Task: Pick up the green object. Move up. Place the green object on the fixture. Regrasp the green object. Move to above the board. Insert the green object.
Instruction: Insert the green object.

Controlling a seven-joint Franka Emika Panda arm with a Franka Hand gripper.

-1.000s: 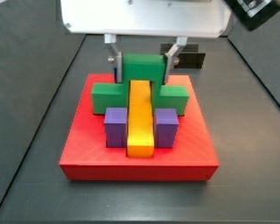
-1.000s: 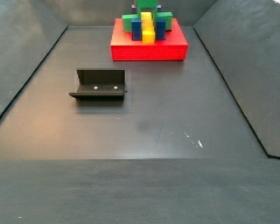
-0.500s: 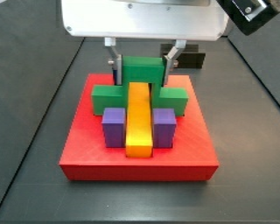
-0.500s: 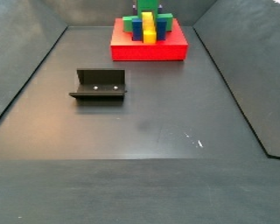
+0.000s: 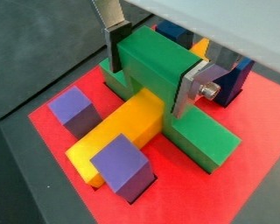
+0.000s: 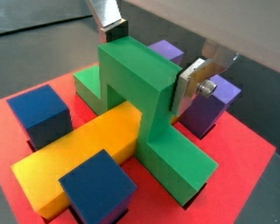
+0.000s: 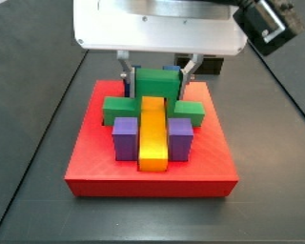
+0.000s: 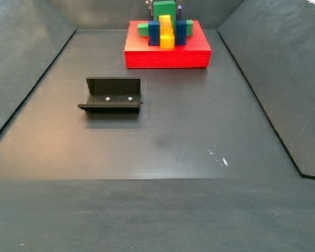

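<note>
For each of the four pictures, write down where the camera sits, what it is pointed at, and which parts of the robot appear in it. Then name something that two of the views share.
Wrist view: on the arm, looking down at the green object, which the pincer grips on the board.
Wrist view: same mount, opposite side; pincer, blue block.
Side view: close in front of the board, facing the pincer and its white housing.
Side view: farther off, looking across the floor; the fixture is nearer; no arm clearly shows.
All four share the yellow bar.

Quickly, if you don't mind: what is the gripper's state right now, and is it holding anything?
Gripper: over the board, closed on the green object, with a finger against each side; the object straddles the yellow bar.
</note>
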